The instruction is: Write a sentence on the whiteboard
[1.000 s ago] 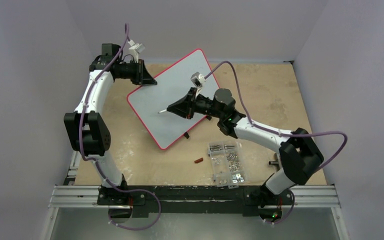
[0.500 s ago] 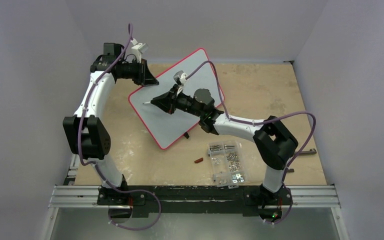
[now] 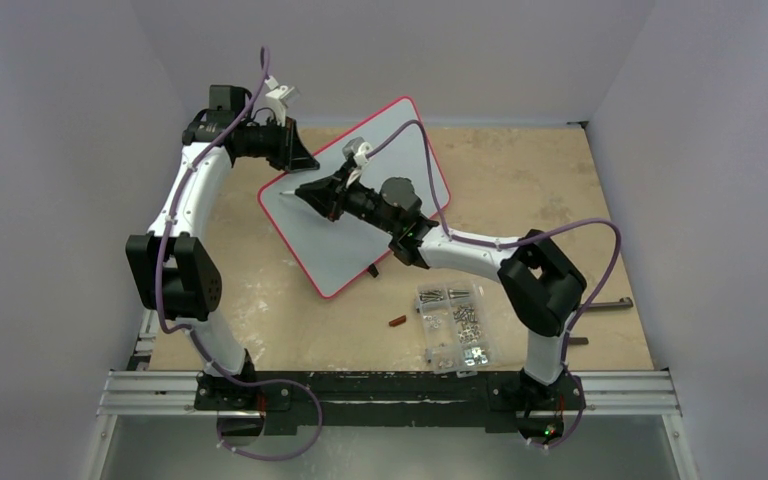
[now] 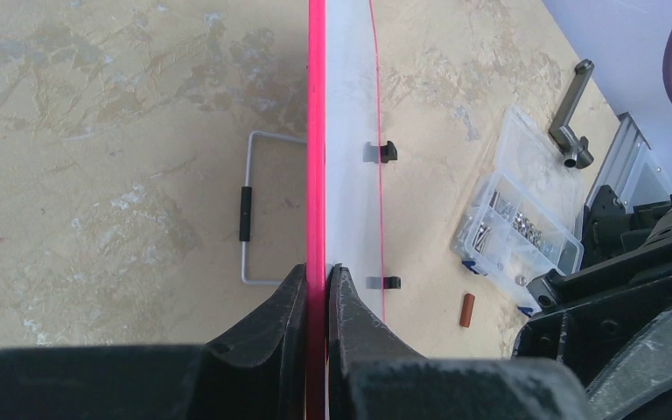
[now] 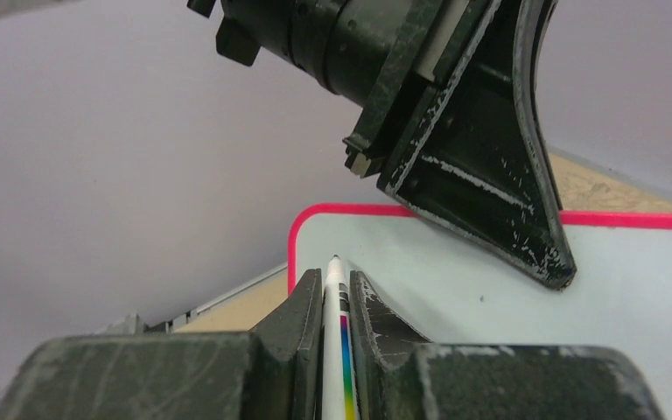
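**Marker arrives at board's corner, first word not yet begun**

The left gripper (image 4: pixel 317 273) pinches the red rim of the whiteboard (image 3: pixel 332 250), which stands tilted on the table (image 3: pixel 540 190). The right gripper (image 5: pixel 337 282), clamped on a marker (image 5: pixel 335 302), holds the tip at the corner beside it; no writing shows. Next, likely, the tip must touch down lightly. A second ago that arm sat over mid-board; it has since swung left
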Controlling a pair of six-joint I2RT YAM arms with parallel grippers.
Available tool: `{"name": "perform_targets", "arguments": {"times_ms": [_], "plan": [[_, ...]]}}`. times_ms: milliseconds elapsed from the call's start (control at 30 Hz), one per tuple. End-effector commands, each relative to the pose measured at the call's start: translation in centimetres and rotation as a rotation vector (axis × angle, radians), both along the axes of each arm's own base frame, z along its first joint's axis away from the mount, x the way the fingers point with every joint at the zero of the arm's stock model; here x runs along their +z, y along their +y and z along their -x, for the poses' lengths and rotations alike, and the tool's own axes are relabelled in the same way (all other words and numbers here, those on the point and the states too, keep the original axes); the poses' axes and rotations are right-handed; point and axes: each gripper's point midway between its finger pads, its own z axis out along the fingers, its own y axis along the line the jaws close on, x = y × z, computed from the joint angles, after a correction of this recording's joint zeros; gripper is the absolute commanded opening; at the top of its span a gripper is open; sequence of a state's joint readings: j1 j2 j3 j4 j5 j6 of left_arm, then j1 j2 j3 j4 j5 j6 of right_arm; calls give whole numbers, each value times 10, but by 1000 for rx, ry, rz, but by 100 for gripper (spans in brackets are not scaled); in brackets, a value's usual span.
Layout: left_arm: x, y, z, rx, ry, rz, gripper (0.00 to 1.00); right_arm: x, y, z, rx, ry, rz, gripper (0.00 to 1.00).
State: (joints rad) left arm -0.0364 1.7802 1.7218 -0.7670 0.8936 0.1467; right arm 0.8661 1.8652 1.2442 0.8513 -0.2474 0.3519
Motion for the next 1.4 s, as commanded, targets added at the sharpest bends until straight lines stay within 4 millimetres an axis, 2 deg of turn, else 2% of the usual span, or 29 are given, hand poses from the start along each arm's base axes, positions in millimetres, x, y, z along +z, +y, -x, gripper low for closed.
{"name": "perform_targets", "arguments": {"times_ms": [0,333,700,967,1200,1367], "plan": [[-7,-5,7,-53,-59,-74,0,44,-1,-8,-55,-90,-86,0],[-8,-7,9,-56,-63,-94,0,32,-1,-27,-138,-54,-55,0],[-8,-7,10,-59,-62,-99,0,12,-1,-31,-157,-27,-9,0],[-8,-7,10,-57,-63,-105,0,-13,-7,-28,-161,12,30,0],[-8,-7,10,-57,-63,-108,0,-41,-19,-16,-154,70,57,0],[-7,-8,11,-60,-66,-110,0,-53,-27,-4,-148,103,74,0]]}}
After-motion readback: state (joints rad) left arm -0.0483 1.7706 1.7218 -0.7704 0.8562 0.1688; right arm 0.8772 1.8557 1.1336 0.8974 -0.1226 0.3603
